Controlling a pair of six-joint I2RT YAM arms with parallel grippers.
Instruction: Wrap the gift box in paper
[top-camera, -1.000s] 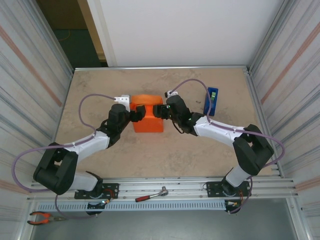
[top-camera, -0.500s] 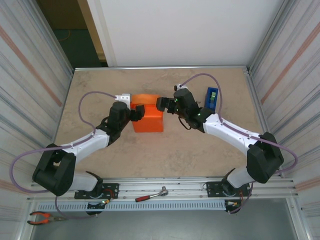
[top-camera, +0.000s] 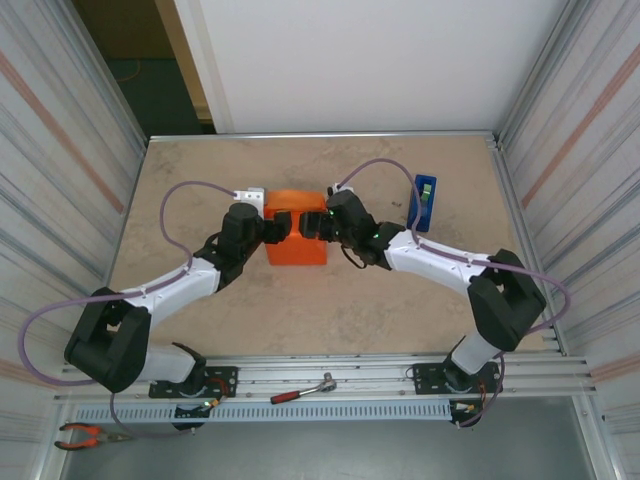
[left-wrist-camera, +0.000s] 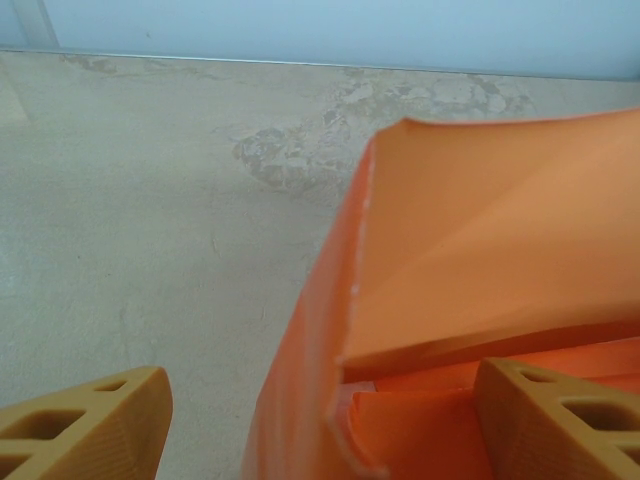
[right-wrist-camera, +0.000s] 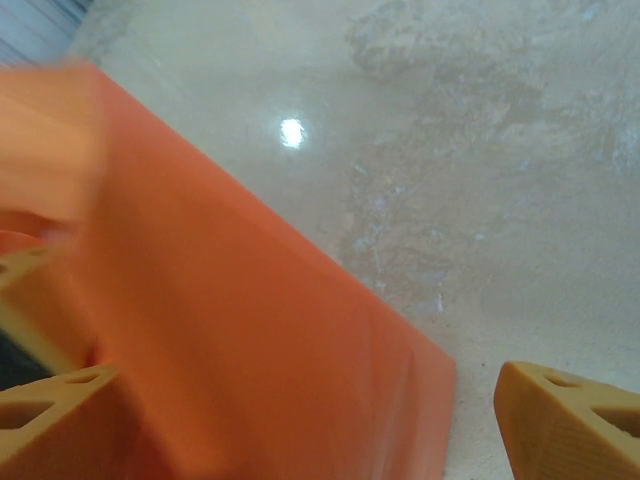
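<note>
While the beige mottled table (top-camera: 400, 300) carries the paper (top-camera: 296, 240) folded into a boxy orange parcel at its centre, the gift box sits covered inside. My read: we're on closing the end flaps. The sheet is thin and matte with sharp creases. Left gripper (top-camera: 279, 224) is wide open astride the parcel's left wall, holding nothing. Right gripper (top-camera: 316, 222) is wide open at the right edge, also empty. One loose flap (left-wrist-camera: 480, 250) curls up. Next: press it flat, then tape from the blue dispenser (top-camera: 423, 202).
</note>
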